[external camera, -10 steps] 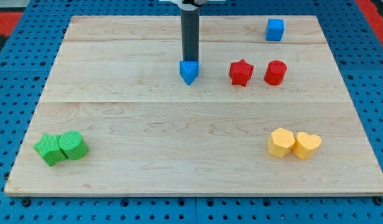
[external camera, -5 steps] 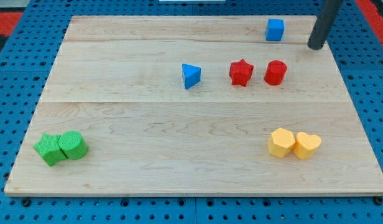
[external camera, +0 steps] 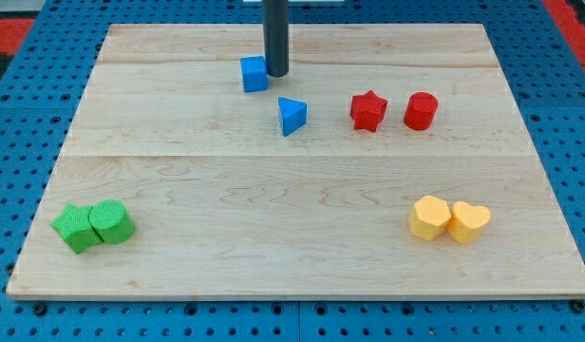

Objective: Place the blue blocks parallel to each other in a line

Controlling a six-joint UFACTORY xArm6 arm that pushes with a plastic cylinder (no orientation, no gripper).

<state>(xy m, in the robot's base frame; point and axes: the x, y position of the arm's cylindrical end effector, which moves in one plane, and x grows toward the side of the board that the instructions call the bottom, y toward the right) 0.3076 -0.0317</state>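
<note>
A blue cube (external camera: 254,74) sits in the upper middle of the wooden board (external camera: 302,237). My tip (external camera: 276,73) stands right against the cube's right side. A blue triangular block (external camera: 292,115) lies just below and to the right of the tip, a short gap away from it and from the cube.
A red star block (external camera: 367,110) and a red cylinder (external camera: 420,110) sit to the right of the blue triangle. Two green blocks (external camera: 93,226) lie at the lower left. Two yellow blocks (external camera: 449,219), one heart-shaped, lie at the lower right.
The blue cube has moved from the board's upper right to the upper middle. My tip went from the blue triangle to the upper right, then left to the cube's right side.
</note>
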